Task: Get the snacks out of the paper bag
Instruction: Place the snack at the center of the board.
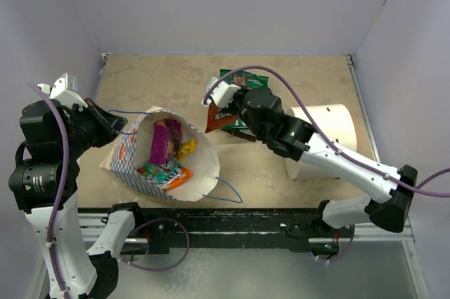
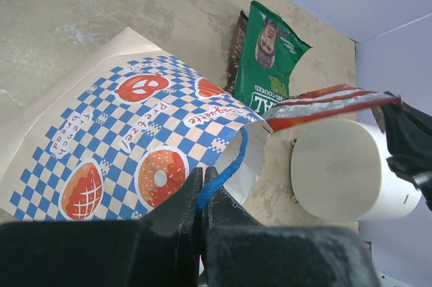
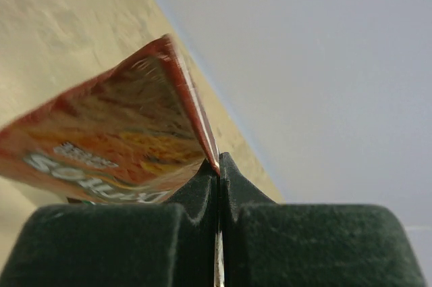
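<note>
The paper bag (image 1: 200, 165) lies on its side with its mouth open and its blue checked side (image 2: 135, 145) turned toward my left wrist camera. Inside it lie snacks: a magenta packet (image 1: 160, 141), a yellow one (image 1: 186, 148) and a teal-and-orange one (image 1: 166, 172). My left gripper (image 1: 121, 127) (image 2: 201, 196) is shut on the bag's blue string handle (image 2: 233, 159) at the bag's left rim. My right gripper (image 1: 228, 110) (image 3: 217, 169) is shut on the edge of an orange-red chip packet (image 1: 216, 122) (image 3: 115, 138) (image 2: 324, 101), held above the table to the right of the bag. A dark green packet (image 1: 244, 78) (image 2: 270, 57) lies on the table beyond it.
A plain white cylinder (image 1: 320, 126) (image 2: 344, 169) lies on its side right of the bag, under my right arm. Another blue handle loop (image 1: 228, 193) trails from the bag toward the black rail (image 1: 232, 221) at the table's near edge. Walls close in the table on three sides.
</note>
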Robot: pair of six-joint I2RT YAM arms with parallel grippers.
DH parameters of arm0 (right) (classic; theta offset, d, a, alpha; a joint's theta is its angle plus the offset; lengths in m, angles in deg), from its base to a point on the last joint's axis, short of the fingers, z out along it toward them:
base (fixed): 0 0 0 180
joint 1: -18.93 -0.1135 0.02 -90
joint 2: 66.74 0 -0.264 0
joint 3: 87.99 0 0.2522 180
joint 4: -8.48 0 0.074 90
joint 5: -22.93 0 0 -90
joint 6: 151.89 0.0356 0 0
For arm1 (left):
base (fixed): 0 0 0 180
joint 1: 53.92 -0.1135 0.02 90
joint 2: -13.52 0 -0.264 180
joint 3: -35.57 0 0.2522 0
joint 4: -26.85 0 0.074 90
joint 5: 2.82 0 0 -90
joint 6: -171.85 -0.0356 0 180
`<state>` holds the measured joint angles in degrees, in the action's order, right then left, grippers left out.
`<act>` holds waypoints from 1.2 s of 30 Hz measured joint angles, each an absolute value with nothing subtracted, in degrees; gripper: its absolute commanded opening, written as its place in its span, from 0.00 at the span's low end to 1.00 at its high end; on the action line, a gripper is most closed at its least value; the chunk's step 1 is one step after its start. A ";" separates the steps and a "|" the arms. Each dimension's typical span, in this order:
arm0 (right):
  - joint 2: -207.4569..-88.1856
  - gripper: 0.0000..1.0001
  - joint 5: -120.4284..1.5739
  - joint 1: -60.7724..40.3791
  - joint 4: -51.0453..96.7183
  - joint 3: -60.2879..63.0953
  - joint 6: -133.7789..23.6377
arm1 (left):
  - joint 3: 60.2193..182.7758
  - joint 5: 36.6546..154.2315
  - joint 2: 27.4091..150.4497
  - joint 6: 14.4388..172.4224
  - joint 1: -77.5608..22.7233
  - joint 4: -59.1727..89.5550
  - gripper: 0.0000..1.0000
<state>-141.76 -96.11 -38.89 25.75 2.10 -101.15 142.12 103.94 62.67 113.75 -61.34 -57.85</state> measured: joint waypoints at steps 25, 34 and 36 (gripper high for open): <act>-154.42 0.00 -99.10 -29.49 32.11 2.72 -96.76 | 142.49 103.30 62.56 113.23 -61.34 -59.05 0.00; -163.51 0.00 -98.79 -23.85 30.43 7.07 -97.41 | 142.49 102.73 62.95 112.18 -61.34 -59.03 0.00; -165.50 0.00 -98.53 -22.89 30.05 8.09 -97.44 | 142.49 102.47 63.24 112.11 -61.34 -59.03 0.00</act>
<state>-165.50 -98.53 -22.89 30.05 8.09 -97.44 142.49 102.47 63.24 112.11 -61.34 -59.03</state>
